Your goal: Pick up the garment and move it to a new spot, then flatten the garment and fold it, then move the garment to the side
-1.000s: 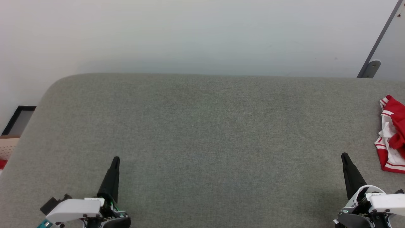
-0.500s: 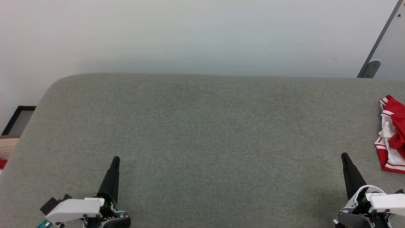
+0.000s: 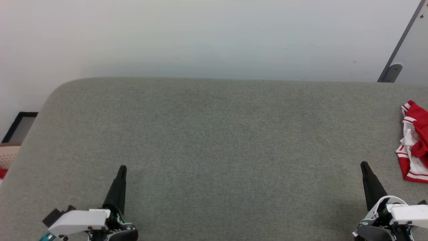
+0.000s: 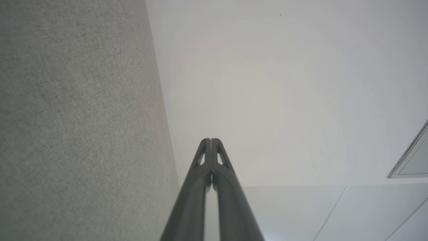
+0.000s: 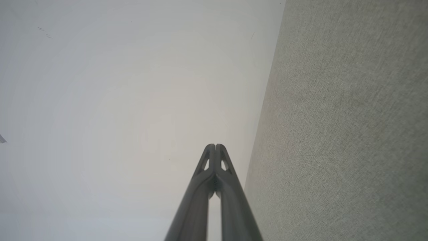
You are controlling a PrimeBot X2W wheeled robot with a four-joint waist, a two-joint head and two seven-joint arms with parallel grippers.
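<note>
Two claws, one garment [image 3: 414,144], one table [image 3: 214,134].
One is the left claw [image 3: 122,168], one is the right claw [image 3: 363,164]. Each claw has two dark fingers [image 4: 194,187], so that makes four fingers. There is one red and white garment and one grey table.

Surface: grey woven-fabric padded top [image 3: 214,140] with a rounded far-left corner, lying beneath and ahead of the left gripper [image 3: 122,168] and the right gripper [image 3: 363,164] and across the stretch between them.
Wall: plain pale wall [image 3: 200,36], beyond the padded top's far edge, straight ahead of both grippers.
Metal strip: slanted grey metal strip [image 3: 403,36] ending in a rounded foot [image 3: 394,69] with a screw, far ahead and a little to the right of the right gripper.
Framed panel: dark-framed grey panel [image 3: 20,126], off the padded top's left edge, ahead and to the left of the left gripper.
Perforated piece: beige perforated piece [image 3: 7,156], well to the left of the left gripper, just nearer than the framed panel.
</note>
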